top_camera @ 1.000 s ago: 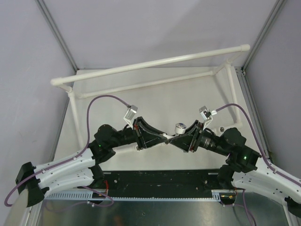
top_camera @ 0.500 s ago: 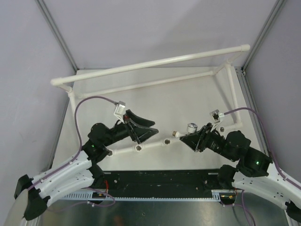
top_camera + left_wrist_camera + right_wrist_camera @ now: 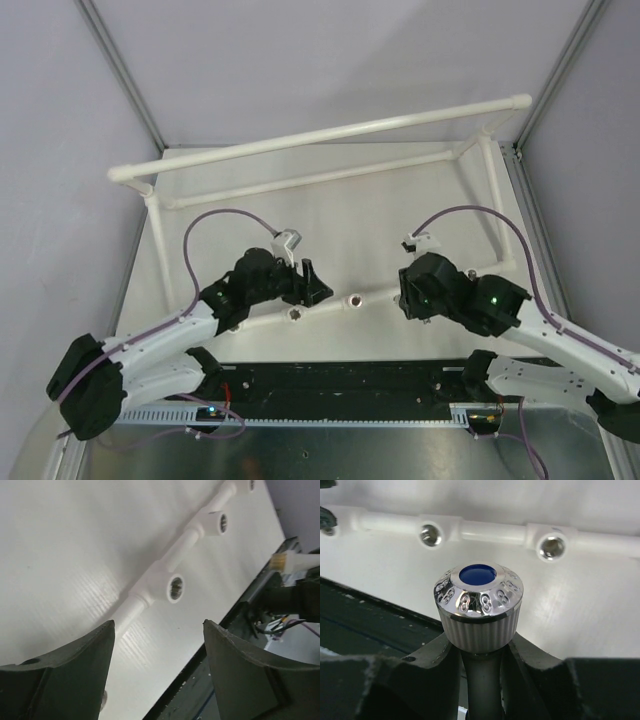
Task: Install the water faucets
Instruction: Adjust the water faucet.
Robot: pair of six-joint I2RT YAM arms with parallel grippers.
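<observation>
Clamped tight, the right claw (image 3: 479, 652) holds one water faucet (image 3: 478, 605) by its thin neck. Its two dark fingers (image 3: 432, 662) press on the neck from both sides, just under the round knob (image 3: 478, 592). The knob is shiny silver on top, with a blue dot in the middle and white ribs round its side. It points up at the wrist camera. Behind the faucet lies the white pipe frame (image 3: 490, 531), flat on the white table (image 3: 570, 610). Two sockets (image 3: 430, 535) with metal holes stick out of that pipe and face this way. The faucet is apart from them and is not in any hole.

The left claw (image 3: 159, 630) is open wide. Nothing sits between its fingers (image 3: 75, 675). It hangs over the near pipe. One socket shows right in the gap, and another sits further along.

From above, the left claw (image 3: 308, 283) is just by the near pipe, close to the sockets, on the left side. The right claw (image 3: 408, 288) is on the right side of the same pipe. The two claws are well apart, with one socket between them. The faucet is hidden under the right claw in that view. The rest of the pipe frame runs along the sides and the far end of the table.
</observation>
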